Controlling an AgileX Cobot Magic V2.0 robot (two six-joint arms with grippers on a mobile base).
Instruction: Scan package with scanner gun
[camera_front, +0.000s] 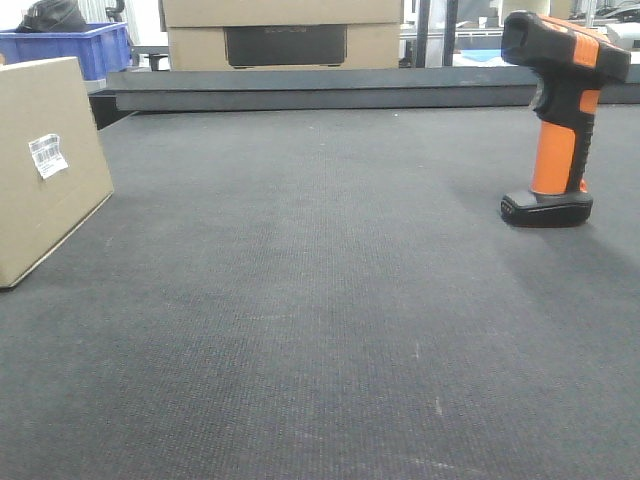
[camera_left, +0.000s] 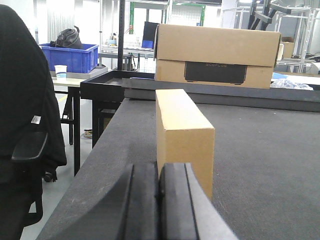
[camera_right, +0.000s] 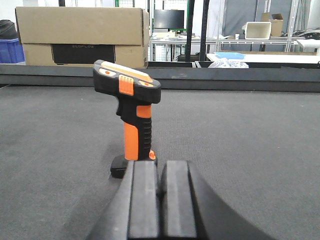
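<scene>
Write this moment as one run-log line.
left gripper: shut, empty, facing package | right gripper: shut, empty, facing scanner gun | scanner gun: upright, not held | package: standing, not held

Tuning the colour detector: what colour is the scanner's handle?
The scanner handle is orange with a black strip; right wrist view shows it best.

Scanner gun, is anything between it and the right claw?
No, nothing that shows. The scanner gun stands upright on the mat, straight ahead of the right claw, with only mat between them.
</scene>
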